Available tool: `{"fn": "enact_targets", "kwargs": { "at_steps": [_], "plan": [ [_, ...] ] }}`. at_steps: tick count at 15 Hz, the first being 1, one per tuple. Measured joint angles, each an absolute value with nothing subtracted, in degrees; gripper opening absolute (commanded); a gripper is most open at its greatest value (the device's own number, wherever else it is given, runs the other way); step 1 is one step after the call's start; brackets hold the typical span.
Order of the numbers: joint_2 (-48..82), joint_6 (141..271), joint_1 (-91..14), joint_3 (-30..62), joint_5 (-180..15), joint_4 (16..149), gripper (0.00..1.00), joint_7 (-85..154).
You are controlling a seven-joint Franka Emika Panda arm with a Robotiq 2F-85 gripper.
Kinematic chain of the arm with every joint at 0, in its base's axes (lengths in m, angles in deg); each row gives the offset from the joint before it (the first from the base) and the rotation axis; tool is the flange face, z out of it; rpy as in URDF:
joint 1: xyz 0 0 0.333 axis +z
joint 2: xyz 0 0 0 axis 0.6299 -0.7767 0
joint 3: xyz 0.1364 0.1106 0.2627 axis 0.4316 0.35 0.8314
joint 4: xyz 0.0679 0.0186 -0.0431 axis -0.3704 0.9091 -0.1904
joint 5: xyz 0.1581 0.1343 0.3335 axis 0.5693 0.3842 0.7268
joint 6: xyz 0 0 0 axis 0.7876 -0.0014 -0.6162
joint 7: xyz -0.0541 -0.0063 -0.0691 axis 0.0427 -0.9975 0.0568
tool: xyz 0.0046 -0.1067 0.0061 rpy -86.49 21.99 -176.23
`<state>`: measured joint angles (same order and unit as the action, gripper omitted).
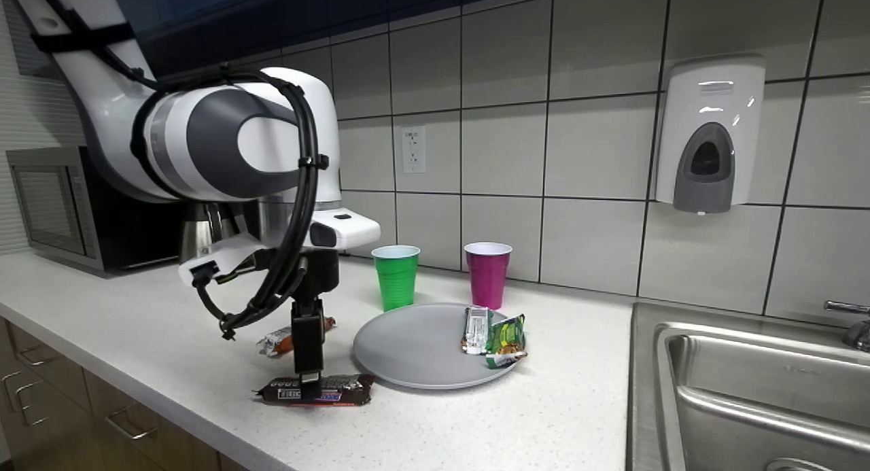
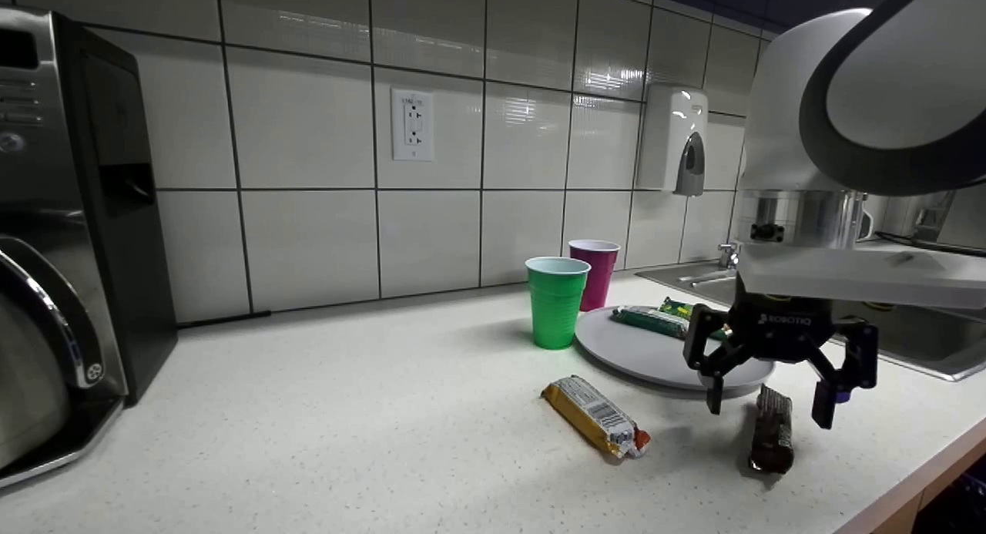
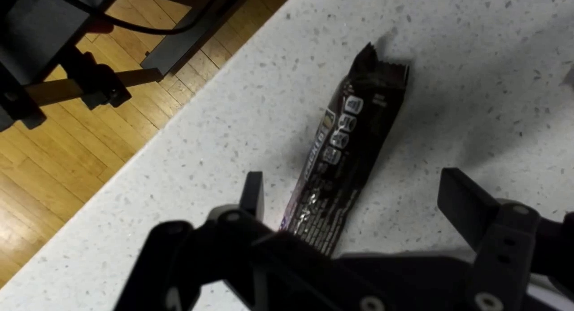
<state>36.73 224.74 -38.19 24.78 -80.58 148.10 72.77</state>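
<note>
On the bench (image 2: 331, 418), a dark-wrapped bar (image 3: 358, 136) is only partly open to inspection: in the wrist view the gripper (image 2: 769, 407) covers its lower portion, and in an exterior view one jaw crosses its middle. Most of the wrapper's small print is too fine to read. At least one of two packets (image 1: 506, 338) on a grey plate (image 1: 408, 342) is partly masked by the gripper in an exterior view. The arm (image 1: 204, 141) is cut off by the frame edge in both exterior views. It slopes in from above, bends at the wrist and presents the gripper pointing downward. The jaws stand wide apart, straddling the bar, with bench surface visible between wrapper and jaw on each side. Jaw-tip height above the bench is a few centimetres. The bar lies flat near the plate's rim, its wrapper very dark brown with crimped ends, a row of pale icons, white lettering and a patch of purple. Near it lies an orange-wrapped bar (image 2: 589, 414) bearing a barcode.
</note>
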Motion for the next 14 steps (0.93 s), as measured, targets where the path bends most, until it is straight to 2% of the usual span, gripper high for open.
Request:
{"fn": "enact_targets", "kwargs": {
  "at_steps": [9,10,11,14],
  "plan": [
    [36.7,224.7,-37.5,24.8,-82.3,148.2,0.03,73.3],
    [36.7,224.7,-37.5,24.8,-82.6,148.2,0.00,73.5],
    [36.7,224.7,-37.5,24.8,-82.8,148.2,0.04,73.7],
    [36.7,224.7,-37.5,24.8,-83.2,148.2,0.04,74.3]
  ]
}}
